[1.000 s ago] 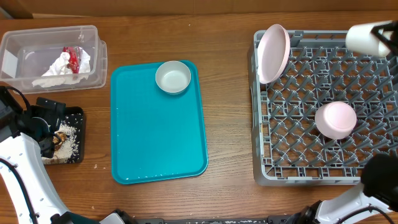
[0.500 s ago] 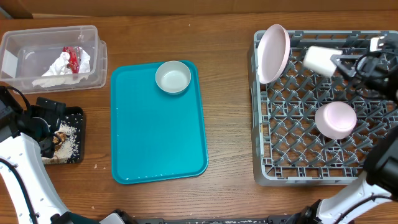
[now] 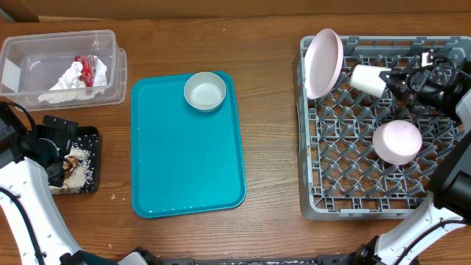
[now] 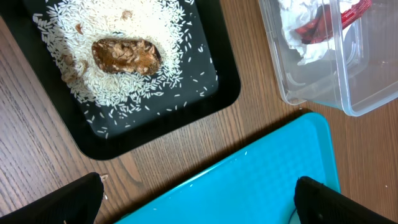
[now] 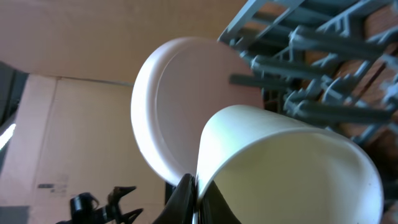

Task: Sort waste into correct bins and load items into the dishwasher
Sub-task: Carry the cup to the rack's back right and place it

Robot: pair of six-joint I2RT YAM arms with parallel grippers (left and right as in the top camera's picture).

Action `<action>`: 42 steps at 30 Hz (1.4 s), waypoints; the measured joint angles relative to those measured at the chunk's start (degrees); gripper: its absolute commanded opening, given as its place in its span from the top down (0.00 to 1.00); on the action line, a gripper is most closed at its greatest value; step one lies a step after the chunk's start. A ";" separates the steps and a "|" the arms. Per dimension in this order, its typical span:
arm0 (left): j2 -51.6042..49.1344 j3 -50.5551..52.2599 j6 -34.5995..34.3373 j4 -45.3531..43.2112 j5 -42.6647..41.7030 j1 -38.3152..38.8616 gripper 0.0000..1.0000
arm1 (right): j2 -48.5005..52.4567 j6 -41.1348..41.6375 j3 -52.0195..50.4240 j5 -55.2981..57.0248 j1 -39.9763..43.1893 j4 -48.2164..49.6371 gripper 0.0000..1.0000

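The grey dish rack (image 3: 346, 193) stands at the right. The pinkish-white plate (image 3: 324, 62) stands upright in its back left corner, and the pinkish-white bowl (image 3: 397, 142) lies upside down in the middle. My right gripper (image 3: 394, 79) is shut on the rim of the white cup (image 3: 368, 79), holding it on its side beside the plate. In the right wrist view the cup (image 5: 286, 168) is pinched at its rim by the gripper (image 5: 196, 196), with the plate (image 5: 180, 106) behind. The pale grey bowl (image 3: 204, 91) sits on the teal tray (image 3: 188, 162). My left gripper (image 4: 199, 205) is open and empty.
The clear tub (image 3: 22, 70) at the back left holds the napkin (image 3: 73, 77) and red wrapper (image 3: 87, 68). The black tray (image 4: 155, 118) holds rice (image 4: 161, 50) and the brown lump (image 4: 127, 55). My left arm hangs over that tray (image 3: 87, 136).
My right gripper has carried the cup leftward and down from the rack's back right corner to a spot next to the plate. The left arm has not moved.
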State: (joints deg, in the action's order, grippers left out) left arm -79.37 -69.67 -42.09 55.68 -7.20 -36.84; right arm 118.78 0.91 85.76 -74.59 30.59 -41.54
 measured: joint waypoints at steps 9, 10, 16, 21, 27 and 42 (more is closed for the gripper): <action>0.00 0.00 0.00 -0.02 0.00 0.00 0.00 | 0.00 6.34 0.00 2.19 -0.26 4.76 0.89; 0.00 0.00 0.00 0.00 0.00 0.00 0.00 | 0.00 6.73 0.00 2.43 -0.31 4.74 0.91; 0.00 0.00 0.00 -0.02 0.00 0.00 0.00 | 0.00 7.85 0.00 1.46 -0.31 5.14 0.96; 0.00 0.00 0.00 0.00 0.00 0.00 0.00 | 0.00 9.01 0.00 1.57 -0.31 5.03 0.96; 0.00 0.00 0.00 -0.02 0.00 0.00 0.00 | -0.13 11.54 0.28 3.76 -0.31 3.82 0.96; 0.00 0.00 0.00 -0.02 0.00 0.00 0.00 | -1.09 13.55 0.76 5.75 0.13 3.61 0.96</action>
State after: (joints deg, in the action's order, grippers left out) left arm -79.37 -69.67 -42.09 55.66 -7.20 -36.84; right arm 117.69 14.46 86.52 -68.84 30.72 -37.93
